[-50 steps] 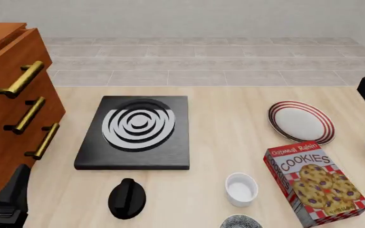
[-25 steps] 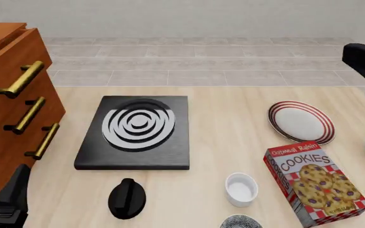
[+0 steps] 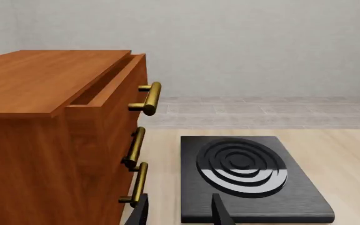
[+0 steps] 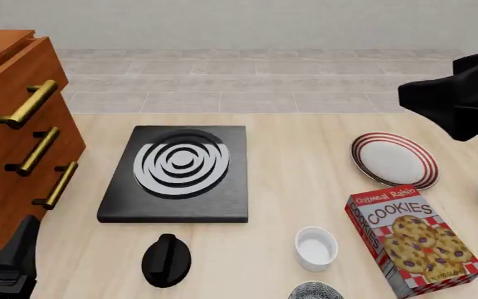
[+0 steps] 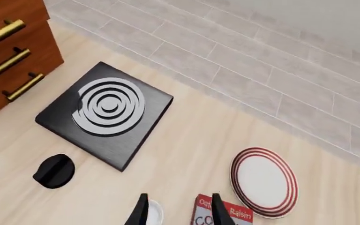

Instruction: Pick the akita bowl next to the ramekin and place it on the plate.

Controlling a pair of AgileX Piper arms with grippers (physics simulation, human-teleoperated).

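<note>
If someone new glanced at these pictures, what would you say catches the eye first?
Probably the black stove block with its silver rings in the middle of the table, and the brown drawer cabinet with brass handles at the left. On the right, the red cookie box lies just nearer than the plate, with the right arm's dark bulk hanging above them.
</note>
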